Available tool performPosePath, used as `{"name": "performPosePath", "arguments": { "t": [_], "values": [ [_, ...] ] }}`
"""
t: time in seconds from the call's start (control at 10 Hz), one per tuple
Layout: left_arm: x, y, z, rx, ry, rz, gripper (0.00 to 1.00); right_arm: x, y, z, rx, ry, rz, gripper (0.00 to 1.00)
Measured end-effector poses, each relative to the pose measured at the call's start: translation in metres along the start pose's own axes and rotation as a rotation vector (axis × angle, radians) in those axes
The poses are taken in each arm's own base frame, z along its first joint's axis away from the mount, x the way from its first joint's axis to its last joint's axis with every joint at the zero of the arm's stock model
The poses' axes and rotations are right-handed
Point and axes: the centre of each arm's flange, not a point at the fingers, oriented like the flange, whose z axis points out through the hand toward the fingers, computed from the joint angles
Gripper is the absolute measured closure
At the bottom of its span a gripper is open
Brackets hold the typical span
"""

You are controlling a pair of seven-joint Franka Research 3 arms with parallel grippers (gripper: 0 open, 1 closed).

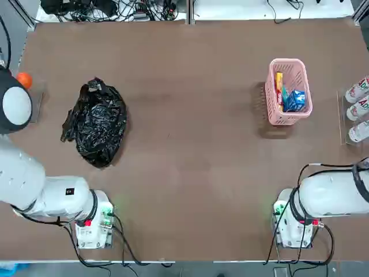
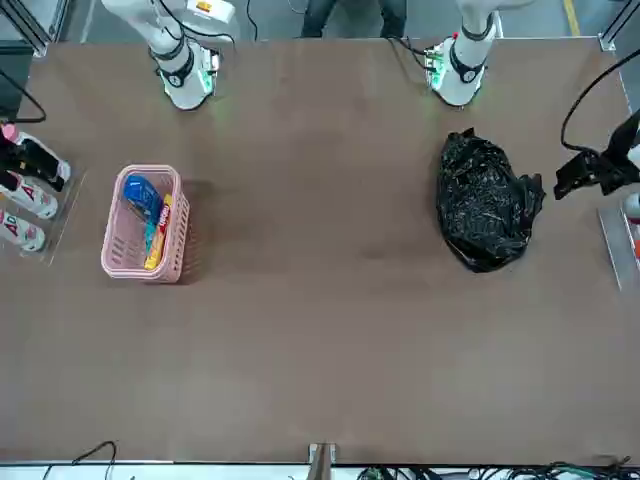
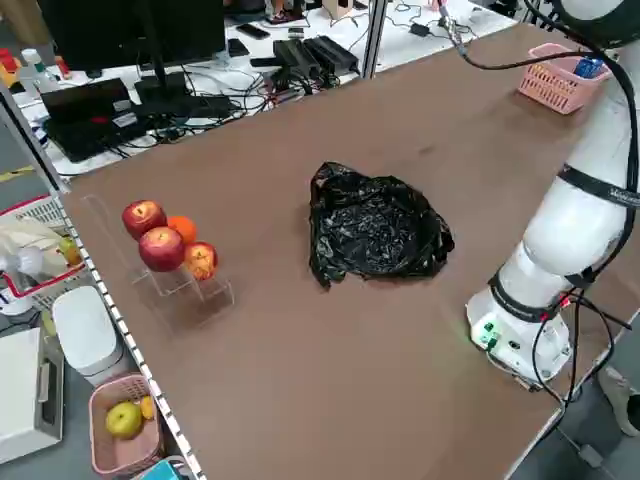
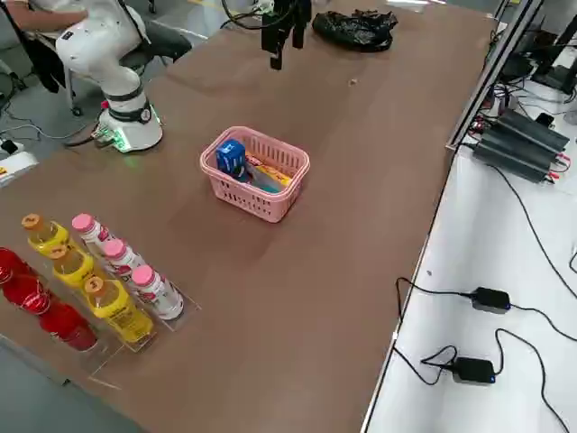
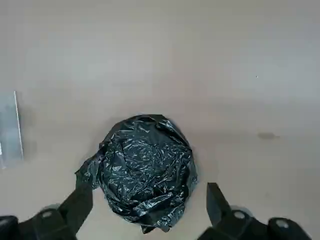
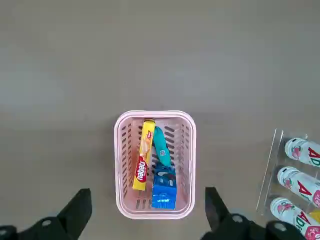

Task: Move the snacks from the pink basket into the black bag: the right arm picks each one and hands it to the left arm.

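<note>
Item: pink basket (image 6: pixel 155 165), on your robot's right side, held all three snacks — yellow (image 6: pixel 143 155), teal (image 6: pixel 160 145), blue (image 6: pixel 164 186). Right gripper (image 6: pixel 147 212) hung above, fingers apart, ready to pick. Left gripper (image 5: pixel 150 205), likewise spread, waited over the black bag (image 5: pixel 142 170).

Brown table (image 1: pixel 190 144), cable-strewn white bench (image 4: pixel 505 298)
</note>
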Motion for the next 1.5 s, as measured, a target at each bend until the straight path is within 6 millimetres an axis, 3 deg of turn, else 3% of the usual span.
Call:
{"name": "performPosePath", "arguments": {
  "t": [0.3,0.5,0.8,1.2,1.5],
  "values": [
    [0.005,-0.004,0.006,-0.001,0.001,0.009,0.0,0.0,0.0,0.001,0.0,-0.005,-0.01,0.0],
    [0.006,-0.01,0.006,-0.001,0.0,0.025,0.0,-0.001,0.0,0.017,0.002,-0.036,-0.022,0.0],
    [0.007,-0.021,0.007,-0.001,0.0,0.008,0.0,0.002,0.003,0.071,0.003,-0.037,-0.018,0.0],
    [0.009,-0.016,0.013,-0.001,-0.012,0.015,0.0,-0.023,0.009,0.121,0.008,-0.018,-0.005,0.0],
    [0.017,-0.012,0.028,-0.002,-0.033,0.022,0.0,-0.039,0.026,0.172,0.01,-0.039,0.024,0.0]
  ]
}}
